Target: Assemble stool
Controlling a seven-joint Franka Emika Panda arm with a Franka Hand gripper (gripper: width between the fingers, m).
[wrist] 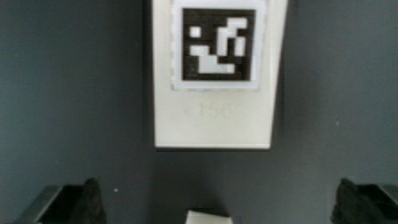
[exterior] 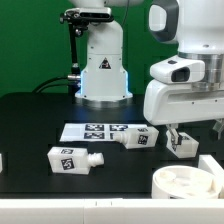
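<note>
**Open gripper above 1 leg; 2 more legs and the seat lie loose**

The black table (exterior: 35,120) carries everything. The white base (exterior: 103,68) stands at its far side, well apart from the gripper (exterior: 181,128), toward the exterior view's left. The arm (exterior: 185,75) fills the exterior view's right.

The seat (exterior: 188,185), a thick round disc, lies near the gripper on the camera's side and does not touch it. The marker board (exterior: 95,131) lies flat, off to the gripper's side toward the exterior view's left.

Only the exterior view shows all 3 legs:
- Leg 1 (exterior: 181,144) sits right below the gripper.
- Leg 2 (exterior: 135,138) lies just beside the gripper, with 1 end on the marker board.
- Leg 3 (exterior: 73,160) lies well apart, in front of the marker board's near edge, with its tag up.

From this view I cannot tell how far the fingers are spread, because the hand and leg 1 overlap.

The wrist view settles that. The gripper (wrist: 217,205) is spread wide, with its 2 dark fingers (wrist: 71,205) at either side of the picture and gripping nothing. Leg 1 (wrist: 214,75) lies flat on the table ahead of the fingers, apart from both, with its long axis on the line midway between them. Its tag (wrist: 221,45) faces up, at the end farther from the fingers. A small white bit (wrist: 210,215) shows between the fingers, too cropped to identify.
</note>
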